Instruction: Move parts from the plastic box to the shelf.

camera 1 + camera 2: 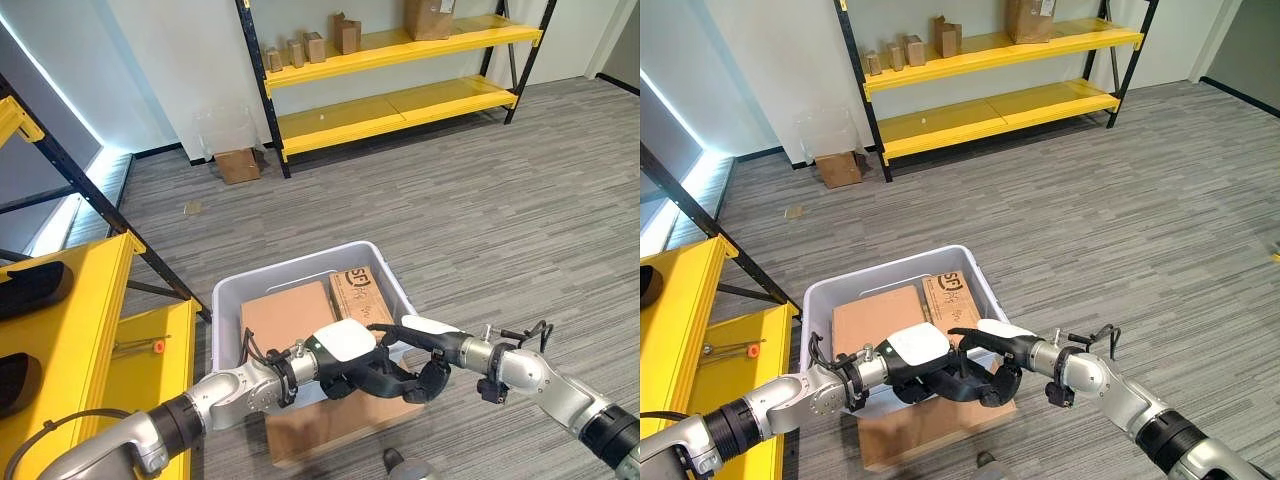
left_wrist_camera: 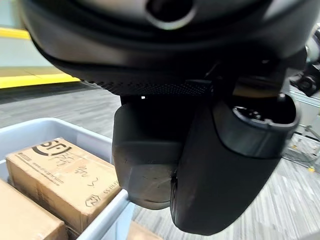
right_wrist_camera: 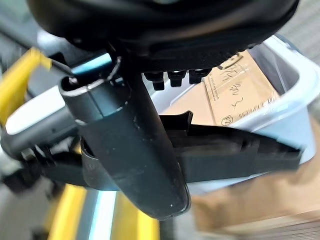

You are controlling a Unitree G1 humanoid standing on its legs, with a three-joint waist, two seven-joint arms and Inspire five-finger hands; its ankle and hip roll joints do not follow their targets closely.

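Grey striped carpet [image 1: 480, 200] (plastic box [image 1: 232, 295] near), yellow shelf [image 1: 390, 50] beyond

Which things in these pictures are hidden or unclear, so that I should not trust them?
- Both eye views: the left hand and right hand overlap above the plastic box's near edge, so neither grip is readable, nor the near rim.
- Left wrist view: the hand's bulk hides part of the plastic box.
- Plain carton: its near end lies under the hands.
- Far shelf: its small boxes are too small to identify.
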